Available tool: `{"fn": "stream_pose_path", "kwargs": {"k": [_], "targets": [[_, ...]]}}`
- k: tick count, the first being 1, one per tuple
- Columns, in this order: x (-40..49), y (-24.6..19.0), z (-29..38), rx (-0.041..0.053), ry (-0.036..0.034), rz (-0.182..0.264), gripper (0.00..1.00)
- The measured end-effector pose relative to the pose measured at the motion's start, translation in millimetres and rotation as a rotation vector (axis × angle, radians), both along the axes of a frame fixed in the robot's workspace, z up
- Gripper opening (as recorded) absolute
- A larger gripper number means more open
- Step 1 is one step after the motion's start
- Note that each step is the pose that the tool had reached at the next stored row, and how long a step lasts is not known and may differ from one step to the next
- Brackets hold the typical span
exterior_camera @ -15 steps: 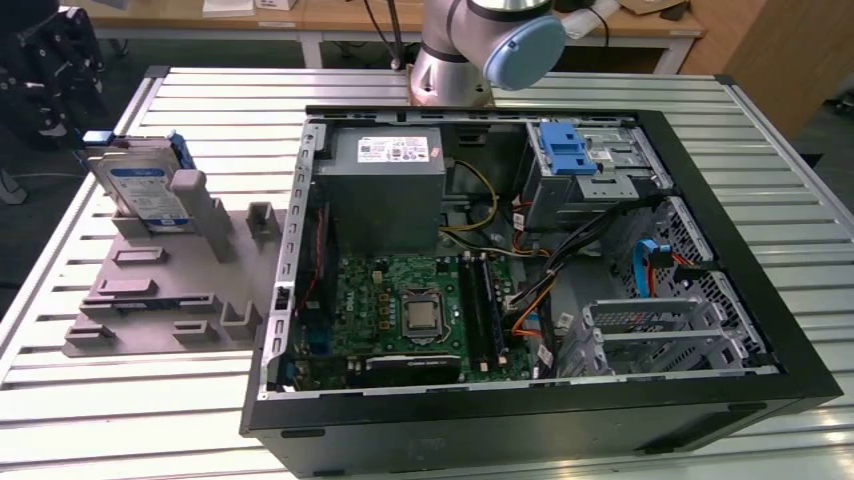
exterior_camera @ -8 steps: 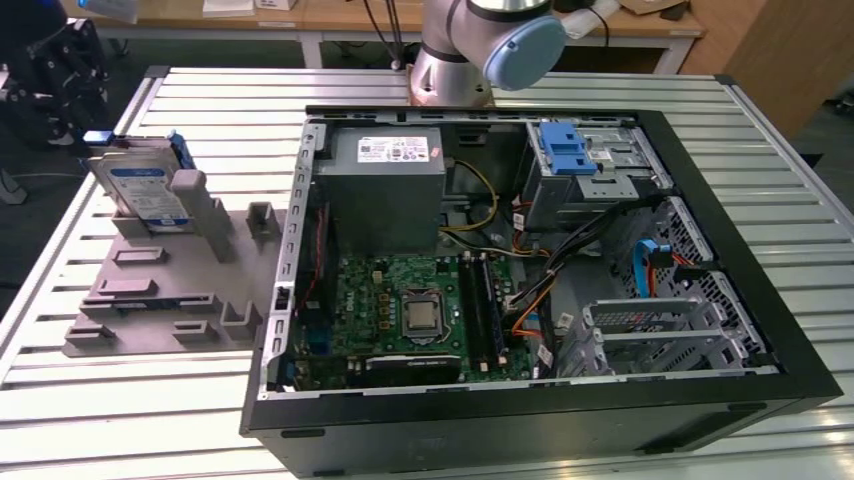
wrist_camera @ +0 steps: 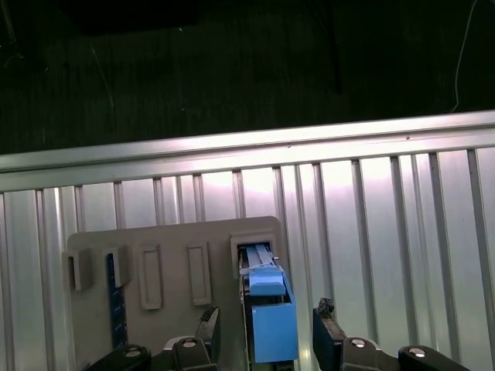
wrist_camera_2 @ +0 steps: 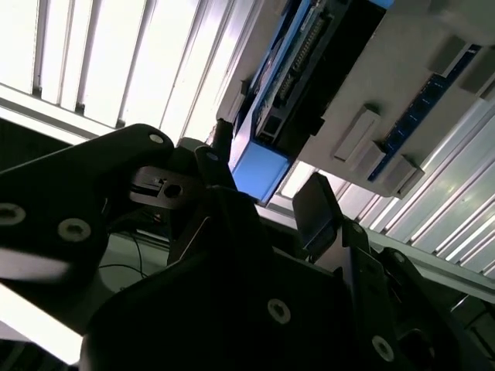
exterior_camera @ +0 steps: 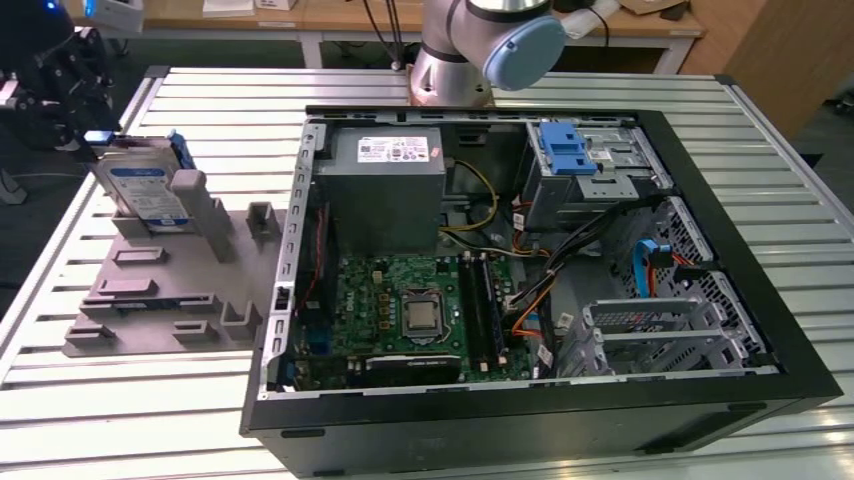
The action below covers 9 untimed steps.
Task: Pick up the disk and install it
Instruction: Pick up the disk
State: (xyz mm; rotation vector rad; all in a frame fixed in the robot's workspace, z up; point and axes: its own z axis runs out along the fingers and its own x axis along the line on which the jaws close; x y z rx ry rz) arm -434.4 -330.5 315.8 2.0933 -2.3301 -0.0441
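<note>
In the first wrist view the gripper (wrist_camera: 267, 331) is seen with its jaws spread wide, one on each side of the blue carrier end of the disk (wrist_camera: 271, 313). A gap is left on both sides, so nothing is held. The same straddle is shown in the second wrist view, where one fingertip (wrist_camera_2: 220, 170) lies just beside the blue end and the other stands a little apart from it. The disk is kept on edge in a slot of a grey slotted holder (wrist_camera: 155, 239), which rests on the slatted metal table (wrist_camera: 387, 232). In the exterior view the disk (exterior_camera: 144, 185) is found standing in that holder at the exterior view's left, its white-and-blue label in view, beside but apart from the open computer case (exterior_camera: 534, 425). Inside the case a grey power supply (exterior_camera: 387, 185), a green motherboard (exterior_camera: 400, 310) and a silver drive bay with a blue latch (exterior_camera: 577, 150) are seen. Beyond the case the arm's base (exterior_camera: 461, 60) rises at the table's far edge.
</note>
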Motion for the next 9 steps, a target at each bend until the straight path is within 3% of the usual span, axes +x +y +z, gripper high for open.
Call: {"fn": "stream_pose_path", "kwargs": {"k": [7, 9], "targets": [[-1.6, 0.1, -6.1, 0.0001, -0.0021, 0.0, 0.59], [-1.6, 0.1, -6.1, 0.0002, -0.0023, 0.0, 0.51]]}}
